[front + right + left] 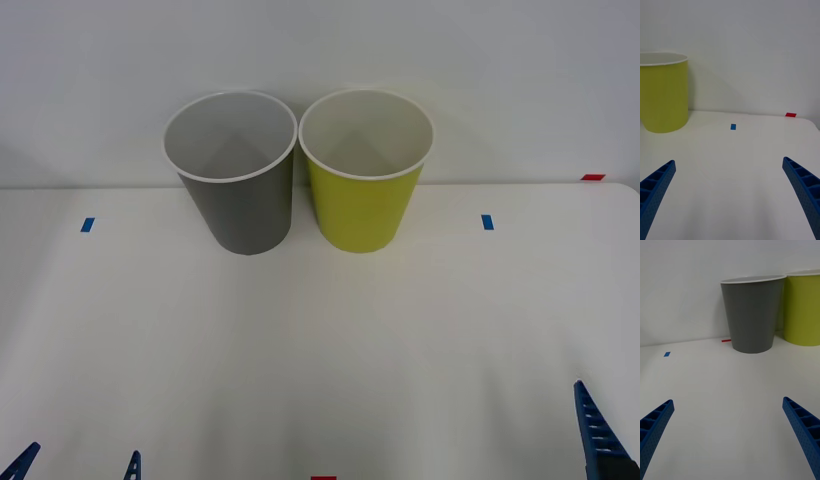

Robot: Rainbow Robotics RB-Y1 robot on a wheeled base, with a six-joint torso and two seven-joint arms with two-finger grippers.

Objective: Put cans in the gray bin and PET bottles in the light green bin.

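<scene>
While the gray bin (240,180) and light green bin (366,180) stood upright side by side at the white table's (320,340) far edge, both grippers were raised at the near edge. In the right wrist view, the right gripper's (729,176) jaws gaped empty. The left gripper (728,414) likewise spread wide, empty, facing the bins.

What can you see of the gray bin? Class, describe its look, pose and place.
The gray bin is a tall, round, tapered container, dark gray outside with a white rim and a pale inside that looks empty. It stands upright at the table's far edge near the wall, close beside the light green bin on its right; contact between them is unclear.
</scene>
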